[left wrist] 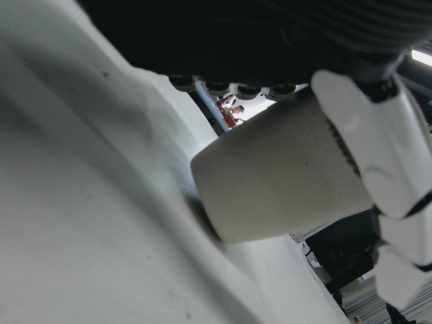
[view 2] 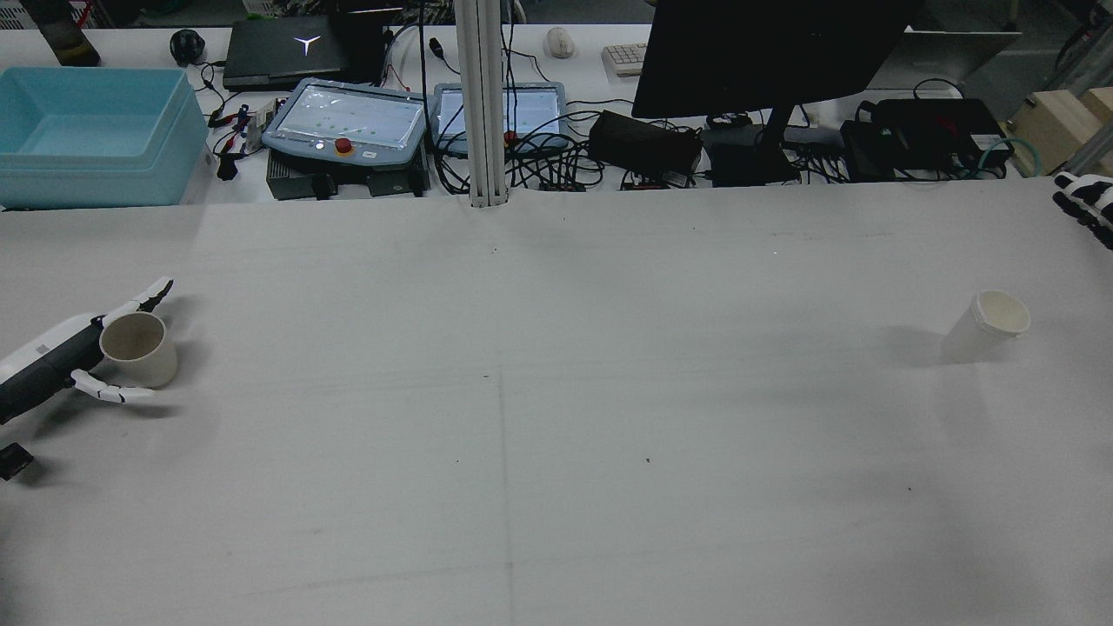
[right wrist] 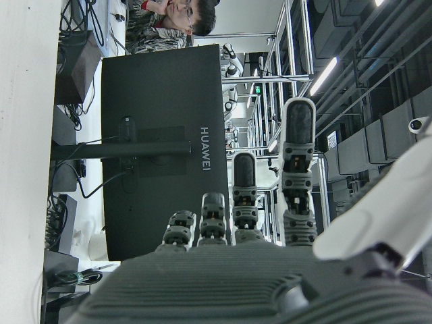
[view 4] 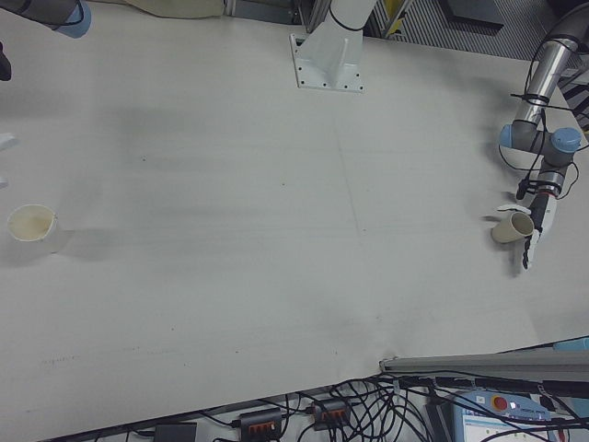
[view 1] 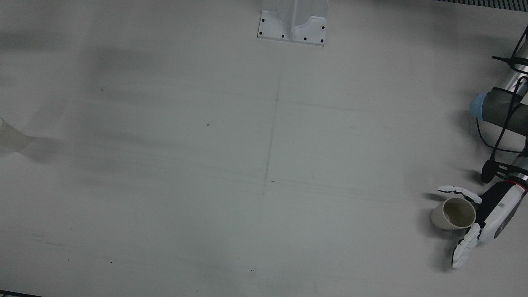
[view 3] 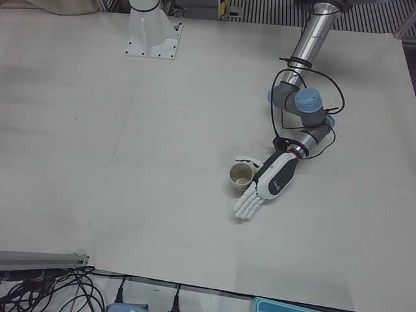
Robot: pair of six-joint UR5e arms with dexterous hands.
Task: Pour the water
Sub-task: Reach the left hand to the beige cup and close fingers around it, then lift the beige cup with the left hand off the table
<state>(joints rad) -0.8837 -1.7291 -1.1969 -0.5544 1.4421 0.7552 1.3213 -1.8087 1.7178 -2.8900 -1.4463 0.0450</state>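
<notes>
Left robot hand [view 3: 266, 185] sits at the counter's [view 2: 556, 417] left edge with fingers spread either side of the beige cup [view 2: 136, 348]. Cup stands upright on the counter, against the palm; fingers look not yet closed on it. White paper cup [view 2: 987, 325] stands near the right edge, well apart. Right robot hand [view 2: 1087, 203] hovers at the far right edge beyond that cup, fingers extended and apart, holding nothing.
</notes>
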